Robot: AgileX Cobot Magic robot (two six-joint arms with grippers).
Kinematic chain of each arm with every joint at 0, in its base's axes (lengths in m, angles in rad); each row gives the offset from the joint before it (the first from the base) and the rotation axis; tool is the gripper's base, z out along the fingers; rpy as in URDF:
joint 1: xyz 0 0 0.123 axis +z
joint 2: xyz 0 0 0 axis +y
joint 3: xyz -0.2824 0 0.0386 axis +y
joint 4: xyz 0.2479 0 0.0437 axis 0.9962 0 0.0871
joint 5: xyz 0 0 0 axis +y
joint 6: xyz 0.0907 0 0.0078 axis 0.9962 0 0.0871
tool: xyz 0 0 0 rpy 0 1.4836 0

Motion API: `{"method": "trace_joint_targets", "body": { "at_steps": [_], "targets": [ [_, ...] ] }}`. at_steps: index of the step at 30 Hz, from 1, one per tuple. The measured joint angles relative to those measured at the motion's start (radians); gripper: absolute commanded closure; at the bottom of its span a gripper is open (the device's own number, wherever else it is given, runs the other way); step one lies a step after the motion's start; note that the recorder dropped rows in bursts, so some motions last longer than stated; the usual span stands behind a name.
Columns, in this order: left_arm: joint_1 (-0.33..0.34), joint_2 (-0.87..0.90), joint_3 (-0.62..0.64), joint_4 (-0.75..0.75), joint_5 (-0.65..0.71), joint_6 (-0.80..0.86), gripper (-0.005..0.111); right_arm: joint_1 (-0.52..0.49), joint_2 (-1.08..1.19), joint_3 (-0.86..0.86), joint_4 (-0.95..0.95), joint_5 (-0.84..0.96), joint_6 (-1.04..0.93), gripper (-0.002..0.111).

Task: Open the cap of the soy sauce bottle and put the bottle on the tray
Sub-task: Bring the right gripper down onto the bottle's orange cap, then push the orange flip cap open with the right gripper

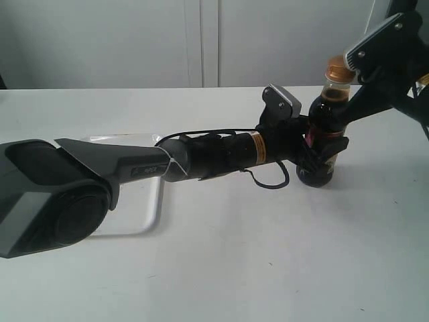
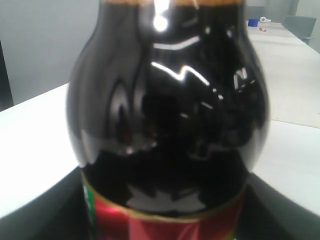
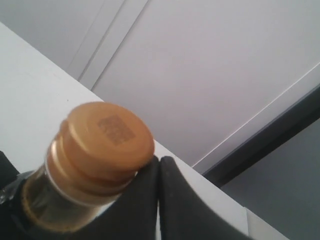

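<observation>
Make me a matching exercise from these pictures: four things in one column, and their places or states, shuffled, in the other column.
Column one:
1. bottle
2. cap
3. tray
4. right gripper

Column two:
A. partly hidden behind the left arm
B. fingers pressed together against the cap's edge
C. clamped at its label by the left gripper
D. closed, on top of the bottle's neck

Pairs: 1-C, 2-D, 3-A, 4-B

Even, bright indoor light; white glare streaks on the blurry close-up soy sauce bottle (image 2: 170,125)
</observation>
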Motion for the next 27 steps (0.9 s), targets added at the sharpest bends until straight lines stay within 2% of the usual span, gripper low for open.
{"method": "trace_joint_targets", "body": {
  "at_steps": [11, 17, 27],
  "targets": [
    [0.000, 0.000, 0.000, 0.000, 0.004, 0.000, 0.107, 0.000, 0.000, -0.008, 0.008, 0.015, 0.010, 0.108],
    [0.000, -0.002, 0.000, 0.002, 0.008, 0.000, 0.107, 0.002, 0.000, -0.012, 0.064, 0.094, -0.079, 0.108],
    [0.000, -0.002, 0.000, 0.002, 0.008, 0.000, 0.107, 0.002, -0.057, -0.016, 0.066, 0.094, -0.039, 0.108]
  ]
}}
